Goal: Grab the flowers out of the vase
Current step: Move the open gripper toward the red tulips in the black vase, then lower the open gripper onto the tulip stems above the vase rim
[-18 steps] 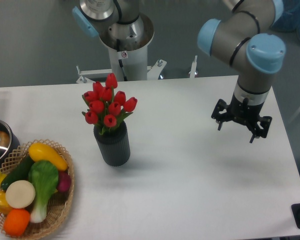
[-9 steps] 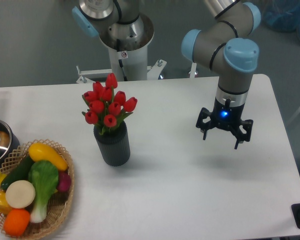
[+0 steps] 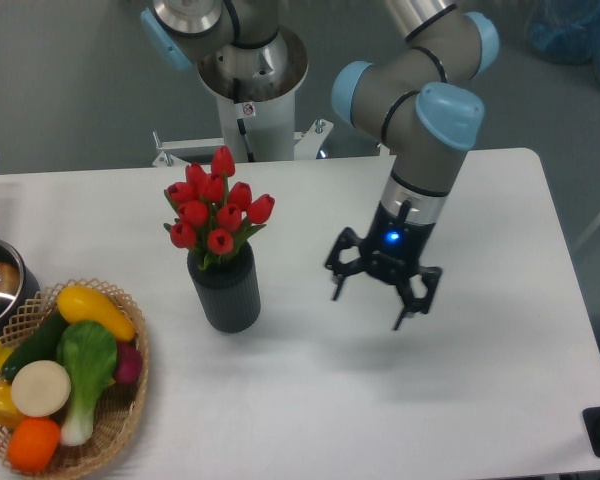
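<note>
Gripper hangs wide open, right of the flowers in the vase; no legible writing.

The vase is showing a dark grey, finely ribbed, matt wall. The flowers are looking like smooth, slightly glossy plastic. The gripper is showing matt black fingers under a brushed grey metal arm with glossy blue caps. The white table is looking smooth and matt. The basket is showing rough woven wicker.
</note>
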### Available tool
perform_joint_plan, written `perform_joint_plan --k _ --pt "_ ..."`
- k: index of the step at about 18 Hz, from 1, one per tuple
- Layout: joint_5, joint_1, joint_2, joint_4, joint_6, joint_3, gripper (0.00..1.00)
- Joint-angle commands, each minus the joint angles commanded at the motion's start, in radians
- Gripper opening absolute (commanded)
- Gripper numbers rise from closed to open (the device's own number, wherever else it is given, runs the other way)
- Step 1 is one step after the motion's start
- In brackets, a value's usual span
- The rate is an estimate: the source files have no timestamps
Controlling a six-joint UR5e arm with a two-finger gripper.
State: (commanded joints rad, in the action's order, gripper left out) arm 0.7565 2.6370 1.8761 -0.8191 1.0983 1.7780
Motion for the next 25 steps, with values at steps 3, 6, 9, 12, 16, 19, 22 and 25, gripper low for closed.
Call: perform_joint_plan --k 3,6,9,12,16,19,22,25 --pt "-0.005 -0.022 0.003 -0.002 0.0 -0.023 1.0" --pt "-0.005 -0.022 -0.006 -0.002 0.009 -0.011 1.0" --pt "-0.009 -0.015 -0.005 -0.002 0.055 0.0 1.0" --pt "-0.055 0.024 -0.009 -0.003 0.164 0.038 1.0" --pt "-0.121 0.104 -0.072 -0.008 0.271 0.141 1.0" --pt "-0.196 0.146 -0.106 -0.011 0.316 0.205 1.0" --pt "-0.203 0.156 -0.149 -0.012 0.319 0.26 1.0" --pt "-0.218 0.162 -0.205 -0.012 0.331 0.326 1.0"
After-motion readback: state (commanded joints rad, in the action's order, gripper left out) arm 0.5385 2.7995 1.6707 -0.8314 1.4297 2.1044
